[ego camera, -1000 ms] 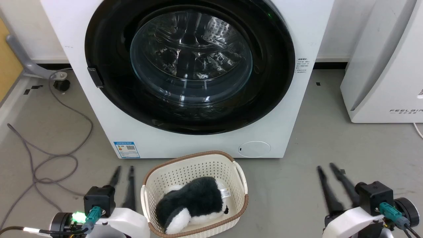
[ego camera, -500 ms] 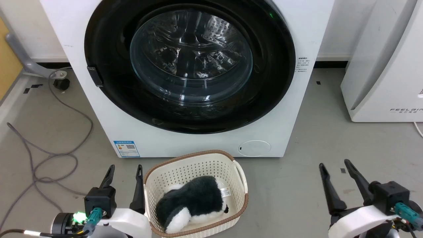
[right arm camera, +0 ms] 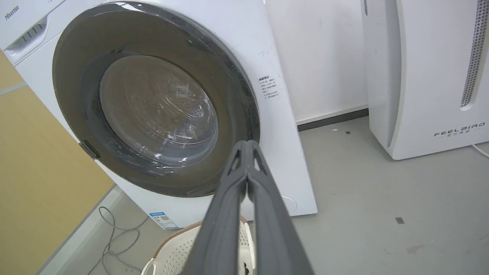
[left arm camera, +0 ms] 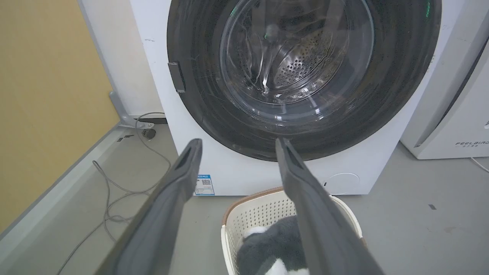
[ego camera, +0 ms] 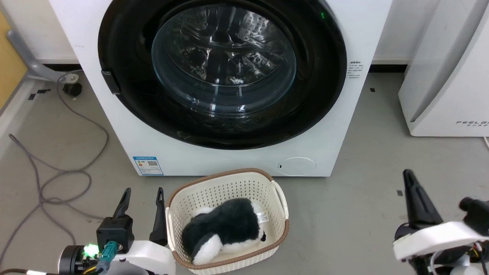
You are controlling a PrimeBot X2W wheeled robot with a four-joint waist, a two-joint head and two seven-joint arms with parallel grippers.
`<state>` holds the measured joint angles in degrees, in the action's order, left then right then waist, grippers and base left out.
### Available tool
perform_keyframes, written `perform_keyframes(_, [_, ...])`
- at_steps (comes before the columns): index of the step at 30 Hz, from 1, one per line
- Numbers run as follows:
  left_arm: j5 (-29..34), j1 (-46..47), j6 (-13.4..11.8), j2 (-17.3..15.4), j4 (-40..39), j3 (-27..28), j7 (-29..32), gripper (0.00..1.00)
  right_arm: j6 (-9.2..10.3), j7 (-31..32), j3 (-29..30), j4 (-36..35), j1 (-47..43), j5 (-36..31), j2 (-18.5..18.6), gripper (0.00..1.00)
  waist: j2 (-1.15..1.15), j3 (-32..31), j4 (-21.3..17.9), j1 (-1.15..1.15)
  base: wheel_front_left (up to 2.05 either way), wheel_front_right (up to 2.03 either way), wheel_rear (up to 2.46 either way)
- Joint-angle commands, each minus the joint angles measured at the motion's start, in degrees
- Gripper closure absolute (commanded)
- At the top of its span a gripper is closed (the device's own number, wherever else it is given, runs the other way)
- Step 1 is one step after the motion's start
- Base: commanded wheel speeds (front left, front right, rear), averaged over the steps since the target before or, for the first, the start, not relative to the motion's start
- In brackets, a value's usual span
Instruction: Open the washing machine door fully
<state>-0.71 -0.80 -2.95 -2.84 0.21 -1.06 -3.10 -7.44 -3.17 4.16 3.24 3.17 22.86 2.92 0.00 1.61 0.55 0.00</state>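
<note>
The washing machine door, round, glossy black with a bulging clear glass centre, lies shut against the white washer front; it also shows in the left wrist view and the right wrist view. A small dark latch tab sits on its left rim. My left gripper stands open at the lower left, well short of the washer, empty. My right gripper is at the lower right, fingers pressed together on nothing, clear of the door.
A cream basket holding a black-and-white plush toy stands on the floor right before the washer. Grey cables loop at the left. A white appliance stands at the right, with bare grey floor between it and the washer.
The left gripper opened and stays open. The right gripper opened, then shut, and moved up and to the right. The head camera shifted slightly.
</note>
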Motion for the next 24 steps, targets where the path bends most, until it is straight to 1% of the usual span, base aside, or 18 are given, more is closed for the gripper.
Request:
perform_keyframes(1, [-0.4,1.3,-0.5,0.0,-0.3,-0.1,-0.6,0.0,-0.02,-0.5,0.7,0.6,1.3,2.2,0.0,1.0,0.0,0.3,0.1,0.0,0.0,0.0,0.0])
perform_keyframes(7, [-0.5,2.1,-1.0,0.0,-0.5,-0.1,-1.3,0.0,-0.02,-0.7,2.8,3.1,4.9,9.3,0.0,1.0,0.0,1.5,0.4,0.0,0.0,0.0,0.0])
perform_keyframes(11, [-0.6,2.7,-1.3,0.0,-0.7,-0.2,-1.8,0.0,-0.02,-0.3,4.4,5.2,7.7,13.6,0.7,1.0,0.0,2.5,0.7,0.0,0.0,0.0,0.0])
perform_keyframes(24, [-0.7,5.0,-2.4,0.0,-1.5,-0.6,-3.3,0.0,-0.03,-1.1,6.6,12.7,18.8,22.8,4.2,1.0,0.0,6.3,1.5,0.0,0.0,0.0,0.0])
